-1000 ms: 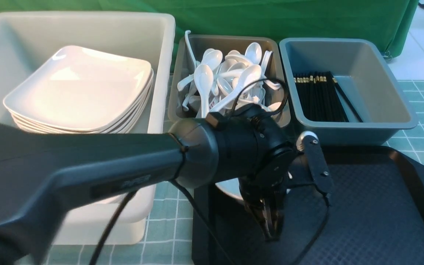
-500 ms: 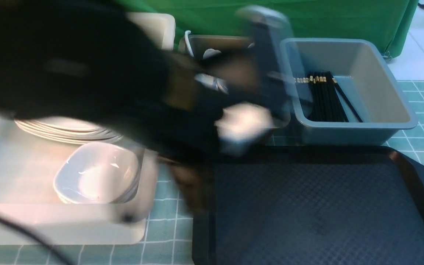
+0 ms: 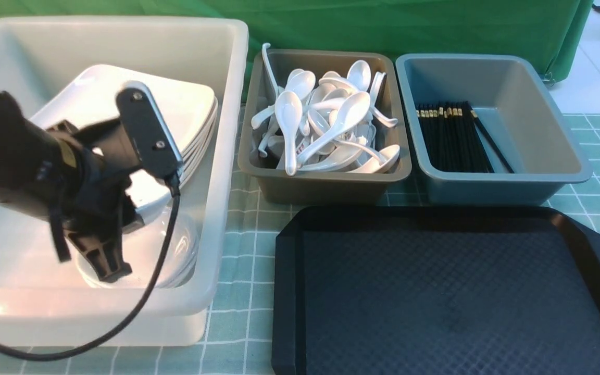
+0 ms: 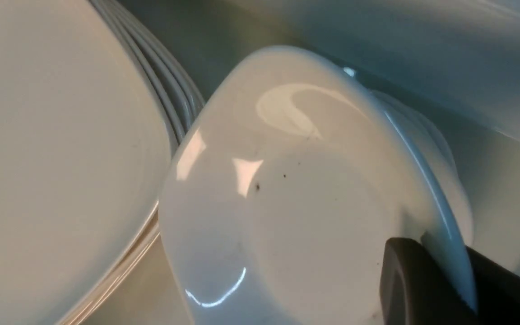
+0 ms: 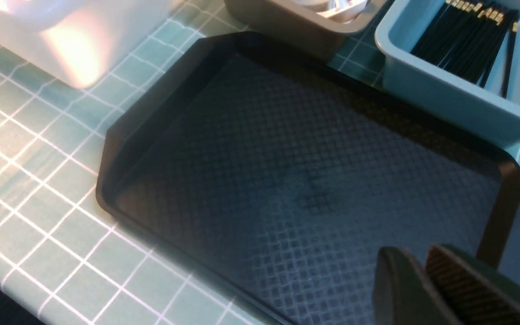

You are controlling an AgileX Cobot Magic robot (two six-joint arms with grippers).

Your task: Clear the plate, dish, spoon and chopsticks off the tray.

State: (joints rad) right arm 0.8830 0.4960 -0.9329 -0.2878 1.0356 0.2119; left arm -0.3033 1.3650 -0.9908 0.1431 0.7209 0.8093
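Inside the white bin [image 3: 216,156], left fingers [image 4: 404,280] pinch a dish [image 4: 296,203]; right fingers [image 5: 422,289] nearly closed, cut off.

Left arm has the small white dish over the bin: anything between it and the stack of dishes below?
Nothing visible. The left gripper, jaws pinching the rim of the small white bowl-like dish, holds it inside the large white plastic bin, directly above the stacked small dishes and beside the pile of large white square plates.

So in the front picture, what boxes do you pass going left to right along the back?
White bin with plates → brownish tub of spoons → grey tub of chopsticks.
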